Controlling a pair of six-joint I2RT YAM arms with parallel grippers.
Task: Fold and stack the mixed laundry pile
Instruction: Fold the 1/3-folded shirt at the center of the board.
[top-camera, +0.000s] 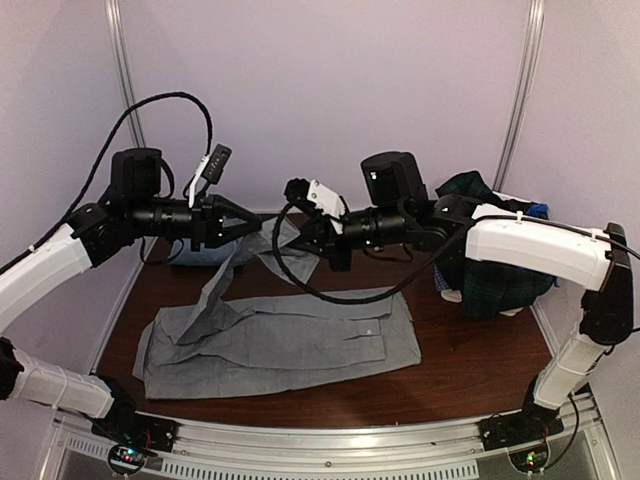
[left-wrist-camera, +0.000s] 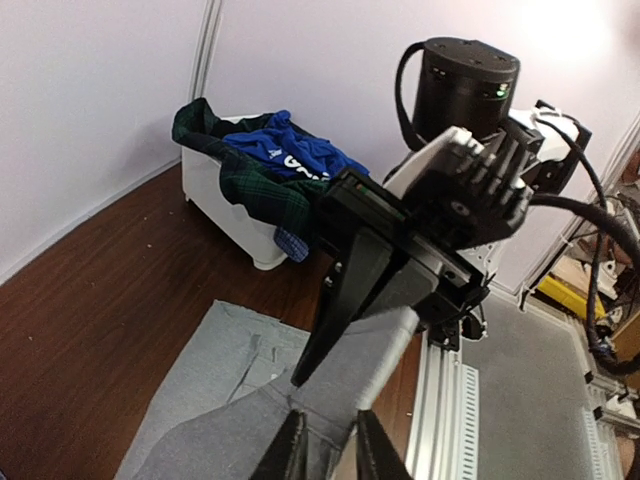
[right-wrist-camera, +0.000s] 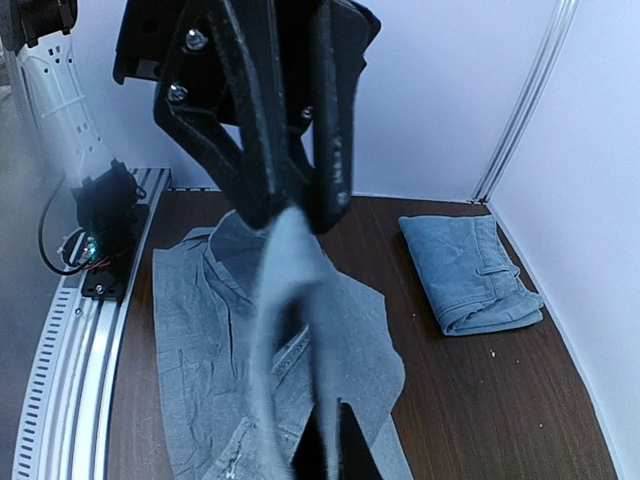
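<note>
The left arm reaches up from the near left corner and bends across toward the middle, its forearm level above the table (top-camera: 470, 365). The left gripper (top-camera: 250, 226) points right and is easing open on a raised fold of the grey shirt (top-camera: 290, 345). The right arm rises from the near right corner, elbows over at the right edge and stretches left. The right gripper (top-camera: 303, 240) points at the other one and is clamped tight on the same lifted cloth, just beside it. The two sets of fingers face each other over the far middle of the table, with a strip of grey cloth pinched up between them. The rest of the shirt lies spread flat on the near half of the table, its collar toward the left. The laundry pile (top-camera: 495, 275), dark plaid with bright blue on top, sits heaped in a white bin (left-wrist-camera: 225, 195) at the far right corner, under the right arm. Folded jeans (right-wrist-camera: 470, 272) lie at the far left against the wall.
</note>
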